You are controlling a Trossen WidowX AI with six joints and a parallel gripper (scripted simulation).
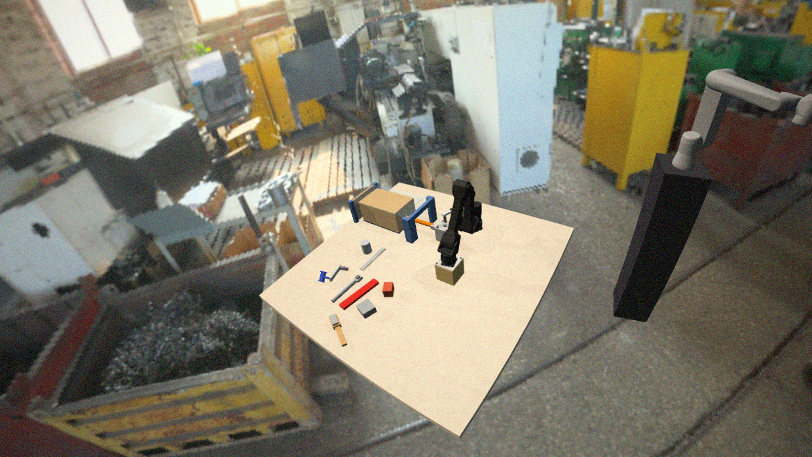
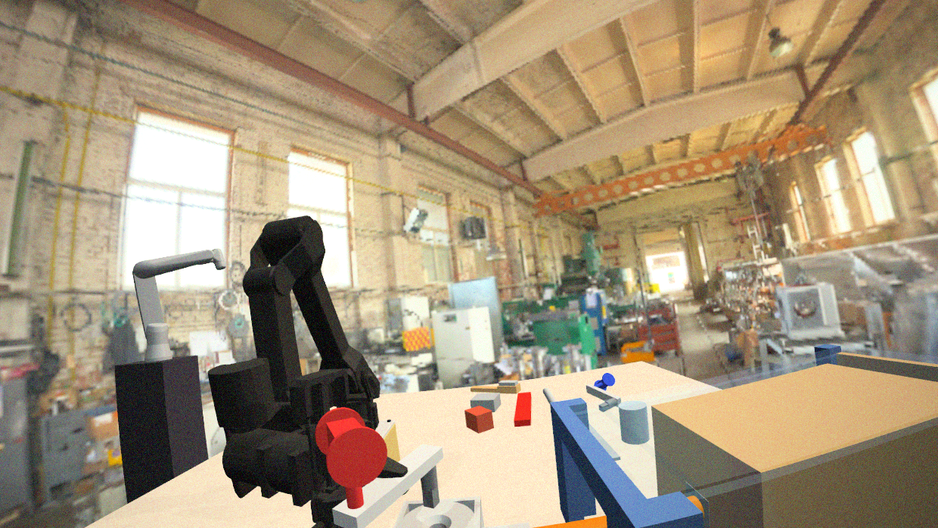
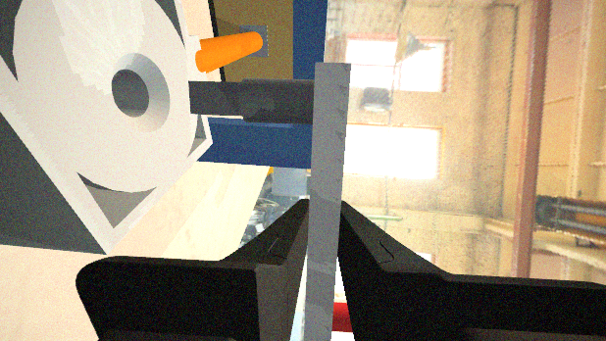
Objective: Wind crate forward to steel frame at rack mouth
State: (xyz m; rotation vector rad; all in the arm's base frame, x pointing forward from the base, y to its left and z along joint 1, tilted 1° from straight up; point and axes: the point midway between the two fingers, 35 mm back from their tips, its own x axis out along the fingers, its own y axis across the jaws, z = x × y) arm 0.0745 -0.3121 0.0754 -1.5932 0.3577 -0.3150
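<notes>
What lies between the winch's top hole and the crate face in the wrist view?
In the wrist view, the orange strap spans from beside the winch hole to the crate; the handle's dark key and blue frame lie just below.

One crate (image 1: 386, 209) is sitting at upper centre of the top view between two blue frames (image 1: 418, 219). One winch (image 3: 88, 108) is showing, and two handles (image 2: 386, 488). Eight loose tools are lying left of centre on one table (image 1: 454, 340), among them one red bar (image 1: 358, 293) and one grey cylinder (image 1: 366, 246).
</notes>
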